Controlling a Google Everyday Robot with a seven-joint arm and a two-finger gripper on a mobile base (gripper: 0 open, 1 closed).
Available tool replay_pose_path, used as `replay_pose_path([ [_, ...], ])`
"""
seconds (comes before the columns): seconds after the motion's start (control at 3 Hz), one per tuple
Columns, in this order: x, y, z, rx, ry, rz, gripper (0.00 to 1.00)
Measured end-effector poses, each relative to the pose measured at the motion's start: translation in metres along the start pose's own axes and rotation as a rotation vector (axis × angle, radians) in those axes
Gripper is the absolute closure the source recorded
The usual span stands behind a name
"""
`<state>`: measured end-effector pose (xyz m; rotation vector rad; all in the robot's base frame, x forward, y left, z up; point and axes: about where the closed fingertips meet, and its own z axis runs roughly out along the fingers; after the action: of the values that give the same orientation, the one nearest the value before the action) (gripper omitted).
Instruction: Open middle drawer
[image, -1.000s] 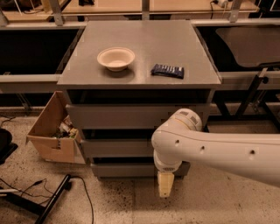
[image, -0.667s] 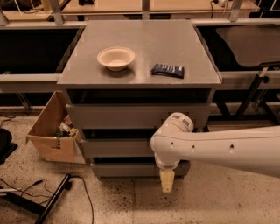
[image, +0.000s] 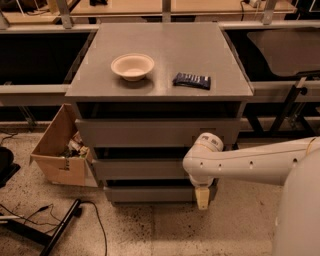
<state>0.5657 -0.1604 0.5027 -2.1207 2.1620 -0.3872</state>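
The grey cabinet has three drawers, stacked and all shut-looking. The middle drawer (image: 140, 169) is the second flat grey front, with a dark gap above it. My white arm reaches in from the right. Its wrist covers the right end of the middle drawer. My gripper (image: 202, 198) hangs pointing down in front of the right end of the lowest drawer (image: 150, 193). The top drawer (image: 155, 132) sits above, under the cabinet top.
A cream bowl (image: 132, 66) and a dark blue packet (image: 192, 80) lie on the cabinet top (image: 160, 45). An open cardboard box (image: 59, 150) with clutter stands on the floor at the left. Black cables and a stand leg (image: 60, 225) lie on the floor front left.
My arm has swung to the right and moved lower, and the gripper now hangs at the drawers' right end. The drawers have not moved.
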Motion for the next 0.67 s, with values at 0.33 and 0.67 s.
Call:
replay_pose_path([
  [0.33,0.011,-0.020,0.031,0.007,-0.030,0.034,0.00],
  [0.67,0.016,-0.047,0.065,0.003,-0.086,0.097,0.00],
])
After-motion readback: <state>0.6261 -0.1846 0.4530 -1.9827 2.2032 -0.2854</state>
